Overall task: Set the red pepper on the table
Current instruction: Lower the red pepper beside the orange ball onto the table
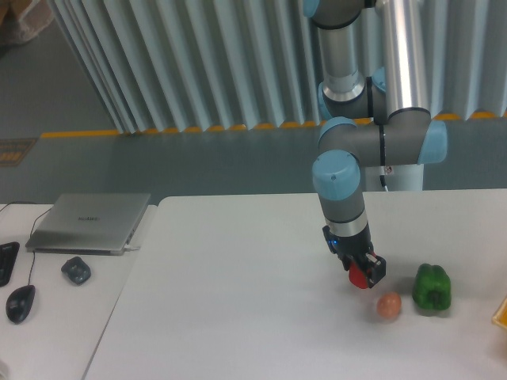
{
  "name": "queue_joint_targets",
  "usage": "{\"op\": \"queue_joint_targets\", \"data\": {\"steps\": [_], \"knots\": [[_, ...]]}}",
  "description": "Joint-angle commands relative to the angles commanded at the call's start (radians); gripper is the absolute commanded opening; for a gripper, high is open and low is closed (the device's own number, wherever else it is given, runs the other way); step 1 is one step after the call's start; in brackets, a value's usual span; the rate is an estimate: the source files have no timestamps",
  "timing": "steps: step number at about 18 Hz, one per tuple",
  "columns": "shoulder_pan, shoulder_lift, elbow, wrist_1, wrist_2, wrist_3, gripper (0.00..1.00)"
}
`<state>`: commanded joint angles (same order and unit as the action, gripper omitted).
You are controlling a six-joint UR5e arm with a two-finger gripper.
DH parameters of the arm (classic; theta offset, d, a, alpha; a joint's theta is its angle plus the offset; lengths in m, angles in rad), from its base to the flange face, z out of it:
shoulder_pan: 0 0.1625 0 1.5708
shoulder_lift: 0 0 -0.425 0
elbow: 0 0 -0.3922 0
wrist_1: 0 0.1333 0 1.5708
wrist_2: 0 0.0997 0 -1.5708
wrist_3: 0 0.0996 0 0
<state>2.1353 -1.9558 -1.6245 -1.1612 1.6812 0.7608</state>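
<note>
From the fixed camera, the gripper is clamped on the red pepper, holding it well above the table. An orange-pink egg lies near, at about four o'clock from it. The green pepper stands farther out at three o'clock.

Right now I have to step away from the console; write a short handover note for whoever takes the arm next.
Gripper: shut on the red pepper, held well above the table.
Nearby on the table: orange-pink egg-shaped object just right of and below the gripper, green pepper farther right.
Done: pepper grasped and carried.
Left: lower it onto bare table, probably to the left of the egg-shaped object, open the gripper, retract.
</note>
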Motion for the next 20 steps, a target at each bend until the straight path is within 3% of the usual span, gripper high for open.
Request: {"op": "queue_joint_targets", "data": {"steps": [5, 7, 10, 17, 20], "knots": [[-0.002, -0.005, 0.0, 0.0, 0.005, 0.003, 0.51], [-0.008, -0.006, 0.0, 0.0, 0.006, 0.006, 0.64], [-0.009, -0.012, 0.002, 0.002, 0.006, 0.005, 0.75], [-0.014, -0.012, 0.005, 0.002, 0.008, 0.0, 0.76], [-0.014, -0.009, 0.041, -0.002, 0.009, 0.002, 0.78]]}}
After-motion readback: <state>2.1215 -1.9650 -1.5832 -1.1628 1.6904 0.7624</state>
